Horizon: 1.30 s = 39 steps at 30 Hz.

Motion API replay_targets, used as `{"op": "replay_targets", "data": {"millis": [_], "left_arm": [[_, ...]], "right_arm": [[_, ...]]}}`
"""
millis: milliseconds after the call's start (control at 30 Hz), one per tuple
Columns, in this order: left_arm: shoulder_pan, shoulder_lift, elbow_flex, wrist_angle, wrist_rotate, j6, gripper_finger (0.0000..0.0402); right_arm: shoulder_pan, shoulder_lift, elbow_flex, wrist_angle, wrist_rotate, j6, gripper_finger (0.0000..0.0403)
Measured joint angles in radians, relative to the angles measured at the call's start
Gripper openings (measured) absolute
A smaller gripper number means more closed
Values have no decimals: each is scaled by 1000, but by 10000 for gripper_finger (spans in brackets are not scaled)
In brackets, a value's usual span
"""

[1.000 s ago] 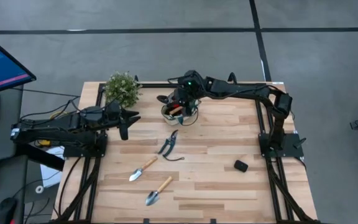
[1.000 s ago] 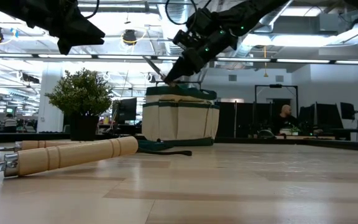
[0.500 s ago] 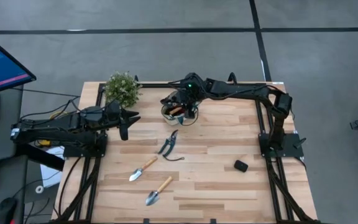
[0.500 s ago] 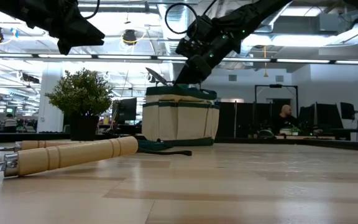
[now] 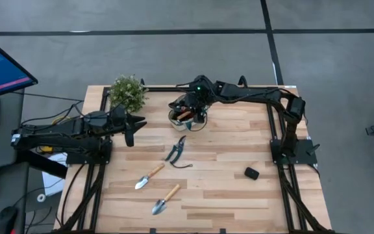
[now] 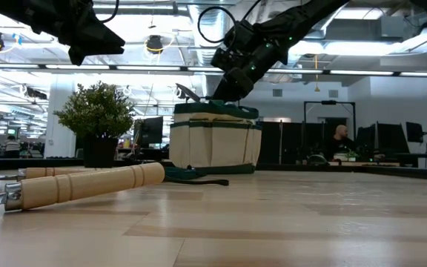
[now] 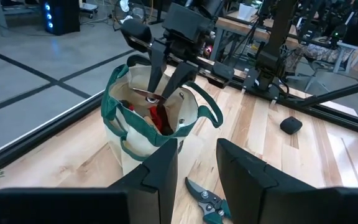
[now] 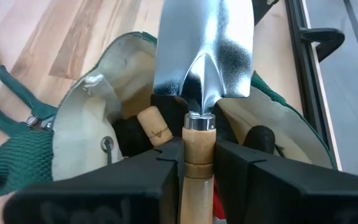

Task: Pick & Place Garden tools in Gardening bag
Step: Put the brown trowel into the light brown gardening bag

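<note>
The beige gardening bag (image 5: 188, 117) with green trim stands at the table's far middle; it also shows in the low view (image 6: 215, 141). My right gripper (image 5: 186, 109) hangs over its mouth, shut on a silver trowel (image 8: 205, 50). Red gloves (image 7: 160, 118) and another wooden handle (image 8: 153, 127) lie inside the bag. The pruning shears (image 5: 176, 151) and two more wooden-handled tools (image 5: 149, 175) (image 5: 165, 198) lie flat on the table. My left gripper (image 5: 130, 127) is open and empty, left of the bag. My right gripper pinches the trowel's wooden handle (image 8: 194, 146) between its two fingers, just behind the metal collar. The fingers slant down over the bag's mouth and the trowel lies across them, its blade (image 6: 187, 91) out to the side. The trowel is lifted, its blade above the bag's rim.
A bushy green plant (image 5: 127, 92) stands at the far left corner, close to my left arm. A small black lump (image 5: 251, 173) lies toward the right. The near part of the table holds only the two loose tools.
My right gripper has tipped and shifted a little over the bag, staying shut on the trowel. The trowel's blade has come down slightly, still just over the bag's rim.
</note>
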Motion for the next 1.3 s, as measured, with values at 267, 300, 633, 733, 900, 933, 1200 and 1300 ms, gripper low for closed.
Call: {"op": "replay_targets", "data": {"millis": [267, 300, 633, 733, 900, 933, 1200, 1300], "left_arm": [[0, 0, 0, 0, 0, 0, 112], [0, 0, 0, 0, 0, 0, 112], [0, 0, 0, 0, 0, 0, 112], [0, 0, 0, 0, 0, 0, 112], [0, 0, 0, 0, 0, 0, 112], [0, 0, 0, 0, 0, 0, 112], [0, 0, 0, 32, 39, -3, 106], [0, 0, 1, 54, 65, -3, 95]], "right_arm": [[0, 0, 0, 3, 0, 0, 52], [0, 0, 0, 5, 0, 0, 52], [1, 0, 0, 33, 0, 0, 52], [1, 0, 0, 33, -1, 5, 52], [4, 0, 3, 42, -1, 26, 52], [6, 0, 8, 42, -1, 26, 52], [20, -7, 130, 11, -3, 72, 52], [19, -12, 187, 1, -4, 88, 52]]}}
